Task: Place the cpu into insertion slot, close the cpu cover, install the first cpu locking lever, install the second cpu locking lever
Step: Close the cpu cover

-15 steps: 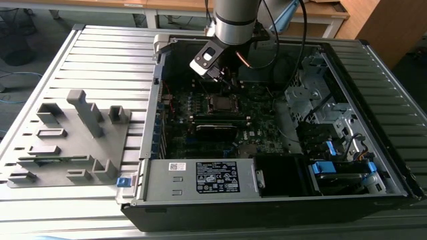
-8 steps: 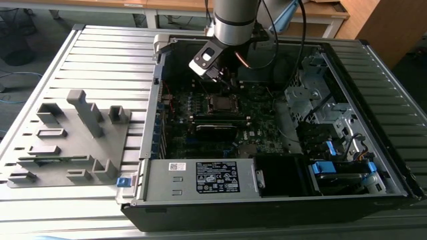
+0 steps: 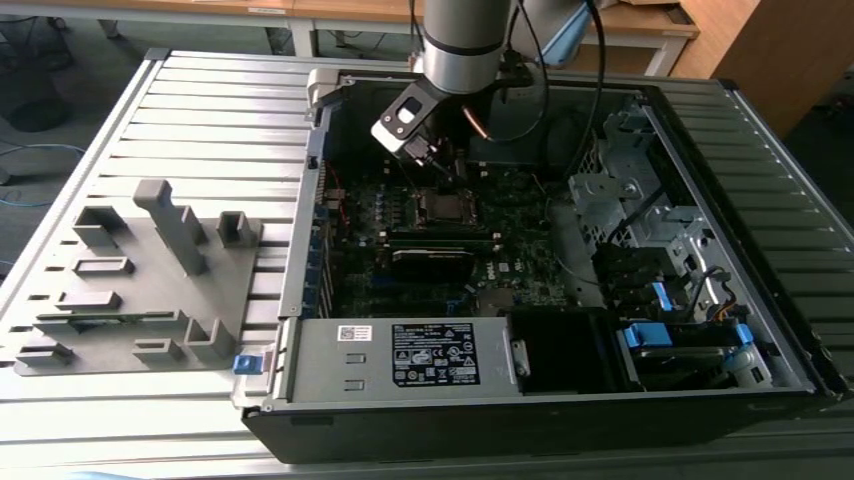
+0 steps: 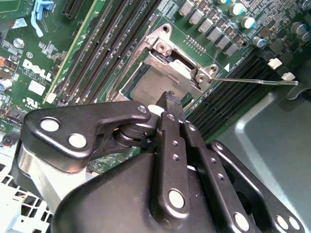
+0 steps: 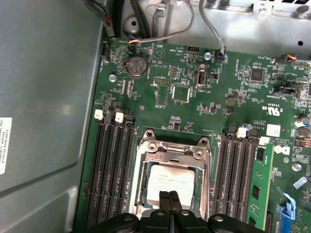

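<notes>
The cpu [image 5: 170, 180], a silvery-grey square, lies in the insertion slot [image 5: 140, 187] on the green board. The cpu cover [image 5: 174, 154] is down around it, its window framing the chip. In the second wrist view the cover [image 4: 167, 56] shows from the side, and a thin wire locking lever [image 4: 252, 81] sticks out from its corner, unlatched. My gripper [image 5: 170, 198] hangs right over the near edge of the socket with its black fingers shut together and nothing between them. It is also seen from behind [image 4: 170, 99], and in the exterior view it [image 3: 438, 168] reaches down just behind the socket [image 3: 443, 207].
Long black memory slots [image 5: 112, 174] flank the socket on both sides, one holding a green stick [image 5: 258, 187]. The open case's metal walls [image 3: 304, 200] surround the board. A power supply [image 3: 400, 355] and drive bays [image 3: 654, 335] fill the front. A grey fixture [image 3: 147, 270] rests on the slatted table.
</notes>
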Robot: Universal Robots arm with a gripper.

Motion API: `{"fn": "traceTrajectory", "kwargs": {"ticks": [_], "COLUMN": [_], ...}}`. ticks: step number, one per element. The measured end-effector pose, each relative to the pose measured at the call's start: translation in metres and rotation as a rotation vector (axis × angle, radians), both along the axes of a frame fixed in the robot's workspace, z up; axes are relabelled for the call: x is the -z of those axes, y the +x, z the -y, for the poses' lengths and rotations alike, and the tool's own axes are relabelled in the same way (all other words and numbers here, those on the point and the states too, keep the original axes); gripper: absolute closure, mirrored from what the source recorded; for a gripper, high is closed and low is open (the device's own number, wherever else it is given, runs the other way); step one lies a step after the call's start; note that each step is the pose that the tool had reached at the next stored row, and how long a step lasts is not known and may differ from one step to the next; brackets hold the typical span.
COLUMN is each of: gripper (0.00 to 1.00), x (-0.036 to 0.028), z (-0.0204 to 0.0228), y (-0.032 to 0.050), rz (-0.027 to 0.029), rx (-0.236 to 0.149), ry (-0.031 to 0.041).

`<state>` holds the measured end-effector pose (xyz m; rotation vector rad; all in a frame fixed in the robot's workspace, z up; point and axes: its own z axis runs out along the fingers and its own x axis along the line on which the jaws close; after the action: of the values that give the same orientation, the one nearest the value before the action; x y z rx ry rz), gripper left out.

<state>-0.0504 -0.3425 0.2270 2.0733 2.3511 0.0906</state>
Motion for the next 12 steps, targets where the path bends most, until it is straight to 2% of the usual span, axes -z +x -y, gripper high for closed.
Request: {"fn": "traceTrajectory", "kwargs": {"ticks": [9,10,12], "gripper": [0.89,0.89,0.89], "x": [0.0015,0.0020,0.0024], "z": [0.0000,0.0000,0.0000], "y": [0.0000,0.0000,0.0000], "rz": [0.0000,0.0000,0.0000], "rx": [-0.158,-0.196,-0.232], "ry": [0.0002,0.0001,0.0001]}}
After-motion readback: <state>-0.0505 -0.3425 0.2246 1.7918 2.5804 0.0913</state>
